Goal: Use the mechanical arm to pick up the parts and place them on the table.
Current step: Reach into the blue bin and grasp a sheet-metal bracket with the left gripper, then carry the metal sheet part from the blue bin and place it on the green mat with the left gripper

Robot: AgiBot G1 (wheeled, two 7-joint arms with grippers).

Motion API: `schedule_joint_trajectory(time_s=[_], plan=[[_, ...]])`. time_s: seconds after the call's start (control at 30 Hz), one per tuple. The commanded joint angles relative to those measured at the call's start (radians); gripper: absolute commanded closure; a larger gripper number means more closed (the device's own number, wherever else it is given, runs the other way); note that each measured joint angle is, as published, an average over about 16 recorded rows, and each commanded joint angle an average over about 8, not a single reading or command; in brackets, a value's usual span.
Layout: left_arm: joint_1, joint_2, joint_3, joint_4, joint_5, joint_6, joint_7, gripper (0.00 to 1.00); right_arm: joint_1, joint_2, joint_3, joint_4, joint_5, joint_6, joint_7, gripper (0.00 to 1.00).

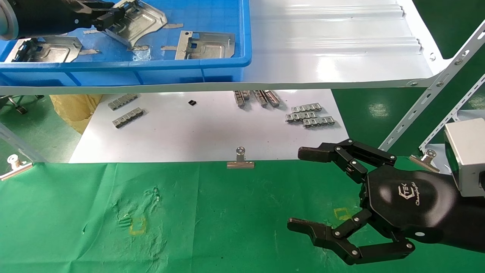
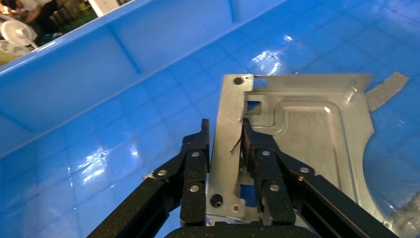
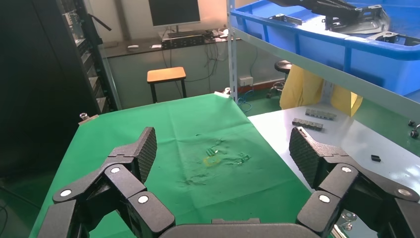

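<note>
Parts: we see three silvery stamped plates in the blue bin [image 1: 212, 64] on the upper shelf; one part [image 1: 140, 21] is between our left gripper's jaws.
Grip: in the left wrist view our left fingers [image 2: 195, 158] are still closing either side of its upright slotted flange [image 2: 229, 148]; the embossed plate body runs away from the jaws.
Look: thin sheet metal, one concave curved edge.
Destination: the table [image 1: 227, 220], green cloth, lies well below and nearer us.
Right gripper [image 1: 322, 191]: parked over the cloth, spread wide, holding nothing.
</note>
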Motion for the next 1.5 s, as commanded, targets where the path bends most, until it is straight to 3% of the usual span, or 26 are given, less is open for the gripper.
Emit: schedule_joint_trajectory(time_s=[0.03, 0.23, 0.4, 1.07, 1.27, 1.5], plan=[[0.002, 0.000, 0.000, 0.003, 0.000, -0.010, -0.001, 1.00, 0.000, 0.000, 0.000, 0.000, 0.000, 0.000, 0.000, 0.00], [-0.007, 0.001, -0.017, -0.009, -0.024, 0.011, -0.001, 1.00, 0.000, 0.000, 0.000, 0.000, 0.000, 0.000, 0.000, 0.00], [-0.021, -0.014, -0.045, -0.033, -0.066, 0.097, 0.016, 1.00, 0.000, 0.000, 0.000, 0.000, 0.000, 0.000, 0.000, 0.00], [-0.016, -0.182, -0.094, -0.120, -0.168, 0.716, 0.180, 1.00, 0.000, 0.000, 0.000, 0.000, 0.000, 0.000, 0.000, 0.00], [0.076, -0.268, -0.036, -0.350, -0.262, 0.764, 0.179, 1.00, 0.000, 0.000, 0.000, 0.000, 0.000, 0.000, 0.000, 0.00], [0.256, -0.449, 0.121, -0.719, -0.473, 0.753, 0.138, 1.00, 0.000, 0.000, 0.000, 0.000, 0.000, 0.000, 0.000, 0.00]])
